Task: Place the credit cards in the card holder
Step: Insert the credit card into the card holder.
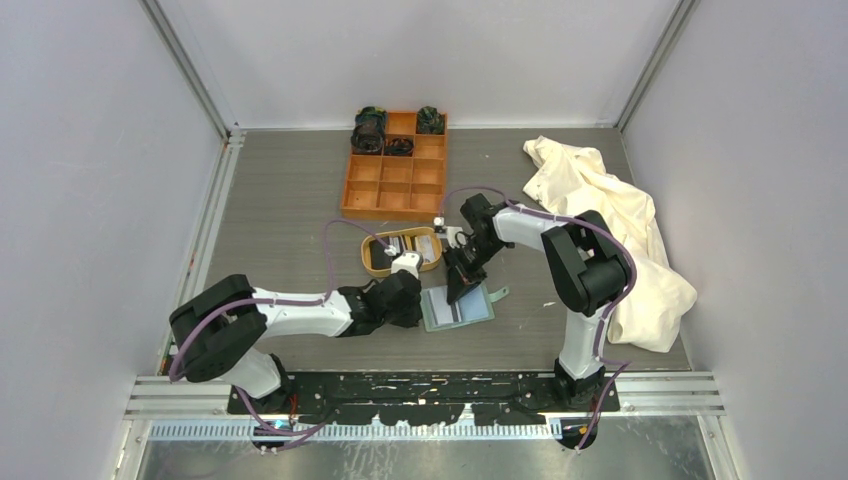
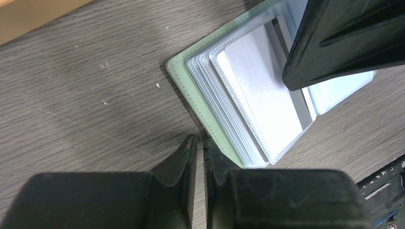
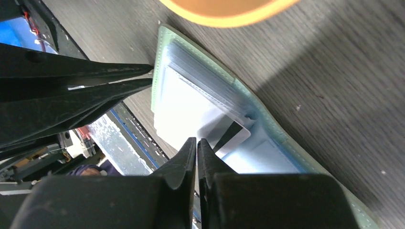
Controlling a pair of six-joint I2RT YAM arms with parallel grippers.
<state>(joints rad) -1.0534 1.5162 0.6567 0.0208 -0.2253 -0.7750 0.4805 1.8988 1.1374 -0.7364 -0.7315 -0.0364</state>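
The sage-green card holder [image 1: 457,307] lies open on the table in front of the arms, its clear pockets fanned [image 2: 191,83] [image 3: 158,57]. A white credit card with a dark stripe [image 3: 224,131] [image 2: 267,95] sits partly inside a pocket. My right gripper [image 3: 197,140] [image 1: 462,285] is shut, its tips down against that card's protruding edge. My left gripper [image 2: 199,139] [image 1: 415,300] is shut with nothing between its fingers, and its tips touch the holder's left edge. More credit cards [image 1: 415,243] lie in the oval tan tray [image 1: 372,262].
An orange multi-compartment box [image 1: 395,170] stands at the back with dark items in its far cells. A crumpled white cloth [image 1: 610,230] covers the table's right side. The tray sits just behind the card holder.
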